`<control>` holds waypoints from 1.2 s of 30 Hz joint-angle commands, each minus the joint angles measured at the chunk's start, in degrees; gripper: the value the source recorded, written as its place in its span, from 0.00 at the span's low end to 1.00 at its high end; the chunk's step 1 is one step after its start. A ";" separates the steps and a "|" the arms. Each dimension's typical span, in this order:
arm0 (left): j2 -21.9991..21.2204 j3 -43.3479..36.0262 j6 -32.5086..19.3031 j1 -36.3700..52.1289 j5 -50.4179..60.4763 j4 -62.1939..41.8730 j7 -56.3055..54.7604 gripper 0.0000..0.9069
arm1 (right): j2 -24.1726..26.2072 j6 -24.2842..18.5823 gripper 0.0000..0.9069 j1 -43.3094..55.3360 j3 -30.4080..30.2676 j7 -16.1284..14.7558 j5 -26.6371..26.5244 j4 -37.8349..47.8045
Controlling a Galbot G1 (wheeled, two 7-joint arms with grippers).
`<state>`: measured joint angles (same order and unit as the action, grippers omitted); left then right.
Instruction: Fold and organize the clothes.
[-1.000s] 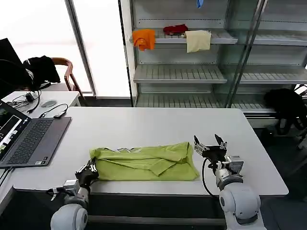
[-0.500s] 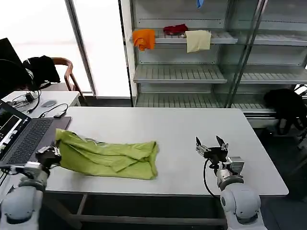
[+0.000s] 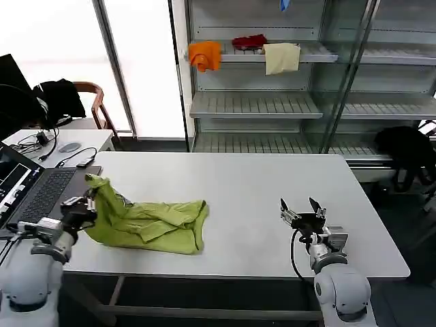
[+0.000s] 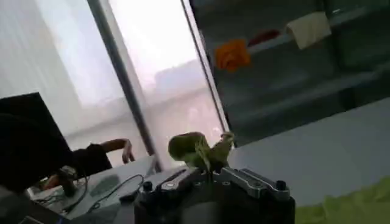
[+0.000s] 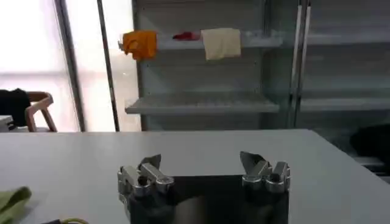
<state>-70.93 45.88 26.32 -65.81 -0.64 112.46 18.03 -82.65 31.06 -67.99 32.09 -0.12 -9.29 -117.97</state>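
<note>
Jaws of our left gripper (image 3: 85, 204) are closed on one end of the green T-shirt (image 3: 146, 225), which lies bunched on the left part of the tabletop (image 3: 259, 184); our right gripper (image 3: 303, 212) waits wide, holding nothing. We judge the folding only half done: the shirt is not yet a neat packet.

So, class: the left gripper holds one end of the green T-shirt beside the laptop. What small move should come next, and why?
Probably lower that end onto bare table nearer the middle. The left gripper is shut on the T-shirt, raising one end at the laptop while the rest lies bunched. The right gripper hovers open, well clear of it.
</note>
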 commanded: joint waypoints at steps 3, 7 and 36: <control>-9.73 -21.43 5.95 0.99 4.10 4.49 -6.91 0.00 | 0.04 -0.41 1.00 -1.02 0.82 -0.11 -0.06 -0.09; -11.14 -25.02 6.59 1.37 6.13 3.32 -7.56 0.00 | -0.11 -0.44 1.00 -1.23 0.82 -0.11 -0.07 -0.28; -15.30 -30.32 6.28 -0.13 12.30 -4.26 -9.72 1.00 | -1.14 -0.84 1.00 -0.54 -0.22 -0.55 1.16 0.04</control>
<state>-85.07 18.10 32.51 -65.82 10.07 109.40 9.02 -83.76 30.29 -68.54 31.89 -0.64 -8.43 -117.99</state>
